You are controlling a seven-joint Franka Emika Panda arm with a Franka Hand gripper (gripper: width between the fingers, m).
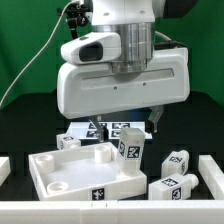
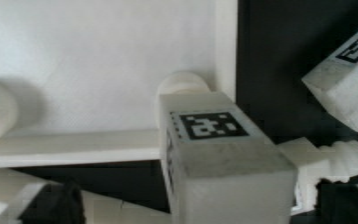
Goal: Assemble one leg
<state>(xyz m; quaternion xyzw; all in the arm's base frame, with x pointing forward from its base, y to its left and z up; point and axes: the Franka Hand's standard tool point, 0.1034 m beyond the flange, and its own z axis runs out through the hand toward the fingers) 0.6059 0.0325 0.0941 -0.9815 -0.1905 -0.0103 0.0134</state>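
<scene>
My fingers (image 1: 152, 120) are mostly hidden — apart or together, I cannot tell. The leg (image 2: 224, 165) just below them looks light, stiff, slick — I'd grip its blocky flat sides.

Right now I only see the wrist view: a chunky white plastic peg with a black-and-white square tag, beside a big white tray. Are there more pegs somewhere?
Observer: Yes. A second short white plastic leg and a third leg lie close together, to the exterior view's right of the large white square tray-like panel.
Operator: Any behind the tray?
Observer: A fourth leg sits beyond the panel's far edge, toward the exterior view's left.
Operator: Which corner is my peg at?
Observer: Your tagged leg is at the panel's near corner on the exterior view's right.
</scene>
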